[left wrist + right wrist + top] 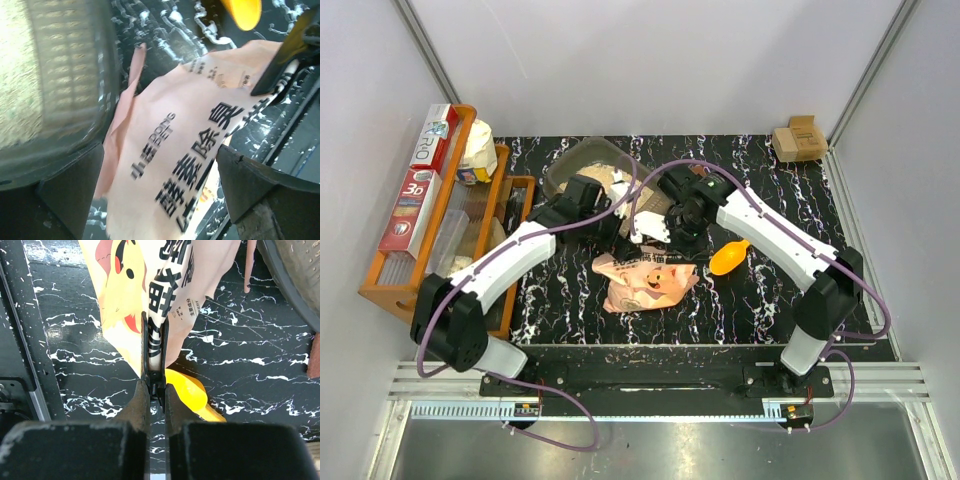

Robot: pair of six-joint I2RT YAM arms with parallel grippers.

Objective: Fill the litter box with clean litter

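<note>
Right now my right gripper (155, 332) is pinched tight on an edge of the pink cartoon-printed bag (175, 285), the material squeezed flat between my two fingers. The yellow-orange scoop (189, 390) lies on the black marbled table (260, 370) just beside the bag. My left gripper (165, 192) hangs over the bag's printed face with its fingers spread wide and nothing between them. The litter box (80, 75) sits just beside the bag, toward the table's far side, and pale beige litter (17, 75) shows inside it.
</note>
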